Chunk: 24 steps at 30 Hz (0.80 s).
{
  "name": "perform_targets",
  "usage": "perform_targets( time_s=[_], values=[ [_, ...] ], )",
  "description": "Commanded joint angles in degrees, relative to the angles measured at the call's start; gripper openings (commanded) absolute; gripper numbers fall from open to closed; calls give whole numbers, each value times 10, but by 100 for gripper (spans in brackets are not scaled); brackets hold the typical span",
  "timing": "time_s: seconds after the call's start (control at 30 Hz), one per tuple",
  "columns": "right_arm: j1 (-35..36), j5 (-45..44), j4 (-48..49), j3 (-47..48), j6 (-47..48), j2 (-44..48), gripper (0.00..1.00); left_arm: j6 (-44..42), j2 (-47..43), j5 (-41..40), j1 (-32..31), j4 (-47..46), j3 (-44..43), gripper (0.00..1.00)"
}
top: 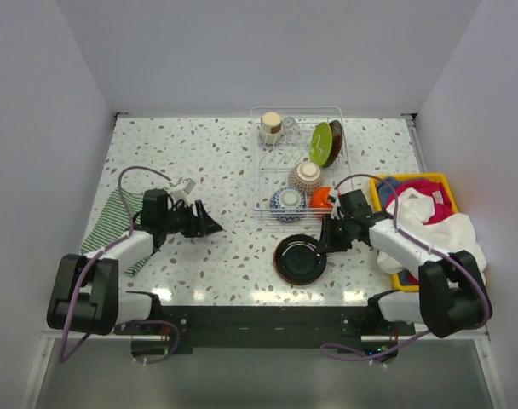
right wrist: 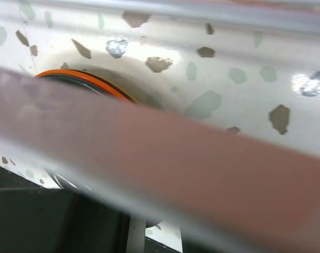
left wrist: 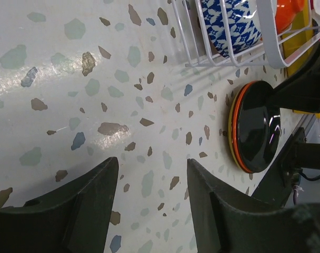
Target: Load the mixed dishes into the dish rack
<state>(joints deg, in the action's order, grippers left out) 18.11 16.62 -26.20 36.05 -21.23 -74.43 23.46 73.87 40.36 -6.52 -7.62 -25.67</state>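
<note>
Top view: dish rack (top: 297, 162) at 12 o'clock, partly loaded. Black plate (top: 299, 259) flat on table (top: 208, 170), just beside rack's 6 o'clock edge. Right gripper (top: 329, 240) at plate's 2 o'clock rim. Left gripper (top: 211, 227) well apart, at 9 o'clock.

Left wrist view: fingers (left wrist: 81, 211) spread, nothing between.

Right wrist view: blurred; right closure impossible to tell. Likely hazards: thin rim hold slipping, plate clipping rack wire on lift.

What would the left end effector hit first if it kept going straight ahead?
Probably the speckled tabletop, though depth is unclear: only bare surface shows ahead of the open left end effector. The black orange-rimmed plate sits off to one side.
</note>
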Motion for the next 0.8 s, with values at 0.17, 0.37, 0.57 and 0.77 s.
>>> perform_targets(
  time_s=[0.17, 0.37, 0.57, 0.77],
  values=[
    [133, 46, 31, -15, -49, 22, 38, -35, -45, 29, -2, 59, -18, 59],
    [201, 11, 86, 3, -67, -13, 36, -71, -82, 20, -2, 141, -40, 59],
    [287, -9, 145, 79, -79, -95, 34, -95, -89, 59, -2, 128, -57, 59],
    [332, -63, 129, 207, -35, -162, 36, -221, -58, 79, -7, 183, -98, 54]
  ],
)
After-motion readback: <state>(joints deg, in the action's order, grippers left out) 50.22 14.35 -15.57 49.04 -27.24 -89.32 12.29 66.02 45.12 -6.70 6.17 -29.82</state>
